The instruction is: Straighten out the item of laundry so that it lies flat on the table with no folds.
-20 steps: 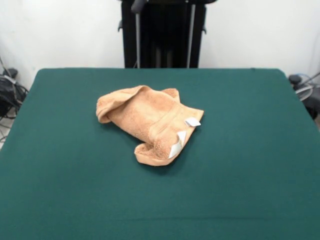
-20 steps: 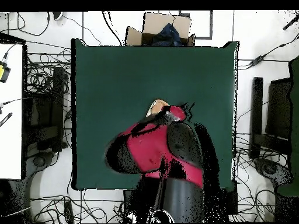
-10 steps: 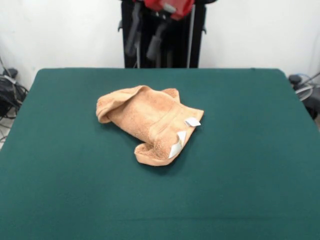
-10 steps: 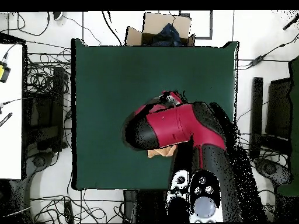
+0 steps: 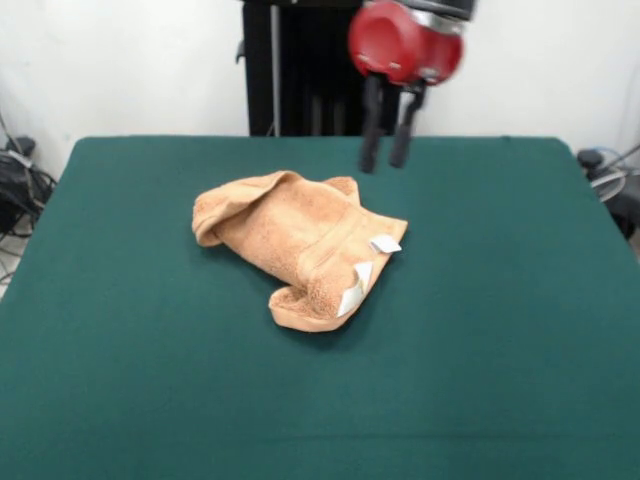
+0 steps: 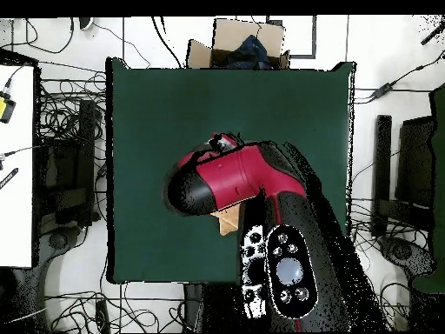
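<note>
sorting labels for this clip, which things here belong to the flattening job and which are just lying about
Belongs to the job:
- crumpled orange-tan towel, folded over itself, white tags showing
- green table
- claw, open, above the table beyond the towel

Just lying about:
- cardboard box past the table's edge
- cables on the floor

The black two-fingered jaws (image 5: 385, 158) hang open in clear air. Below and in front of them, toward the camera, the crumpled orange-tan terry towel (image 5: 296, 245) is the only obstacle; bare dark green felt desk (image 5: 500, 300) lies open on every other side.
</note>
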Action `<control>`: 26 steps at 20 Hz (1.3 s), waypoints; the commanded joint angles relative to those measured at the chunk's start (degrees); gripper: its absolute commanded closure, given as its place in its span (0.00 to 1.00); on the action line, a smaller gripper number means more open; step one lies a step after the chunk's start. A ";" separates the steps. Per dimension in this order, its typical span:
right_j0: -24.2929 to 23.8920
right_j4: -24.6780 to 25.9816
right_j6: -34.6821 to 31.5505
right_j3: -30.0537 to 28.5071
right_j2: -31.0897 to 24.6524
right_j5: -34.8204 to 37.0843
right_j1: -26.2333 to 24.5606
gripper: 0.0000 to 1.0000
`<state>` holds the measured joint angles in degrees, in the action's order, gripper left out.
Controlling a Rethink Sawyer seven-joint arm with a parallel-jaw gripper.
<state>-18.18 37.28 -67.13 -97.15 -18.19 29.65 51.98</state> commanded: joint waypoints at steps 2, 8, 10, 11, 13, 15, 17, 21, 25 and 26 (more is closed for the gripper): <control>-2.43 -0.91 2.08 -11.08 -12.80 -7.84 -2.03 0.00; -8.16 -1.40 8.64 -14.26 -21.12 -5.85 0.06 0.00; -11.52 -2.31 12.23 -15.58 -25.74 -3.68 0.49 0.00; -12.98 -2.83 13.60 -16.14 -27.57 -2.62 0.58 0.00; -16.38 -4.30 15.88 -17.71 -32.53 -0.57 -0.20 0.00; -18.73 -5.46 18.14 -19.52 -35.67 2.69 0.57 0.00; -21.99 -7.32 19.71 -22.27 -39.52 4.73 1.61 0.00; -23.77 -6.28 19.50 -23.84 -40.21 5.98 2.79 0.00; -23.69 -8.33 18.42 -24.67 -40.92 9.20 8.32 0.00; -22.51 -8.40 17.52 -24.16 -39.84 10.46 9.80 0.00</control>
<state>-42.32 31.35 -57.07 -114.73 -51.72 30.59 54.32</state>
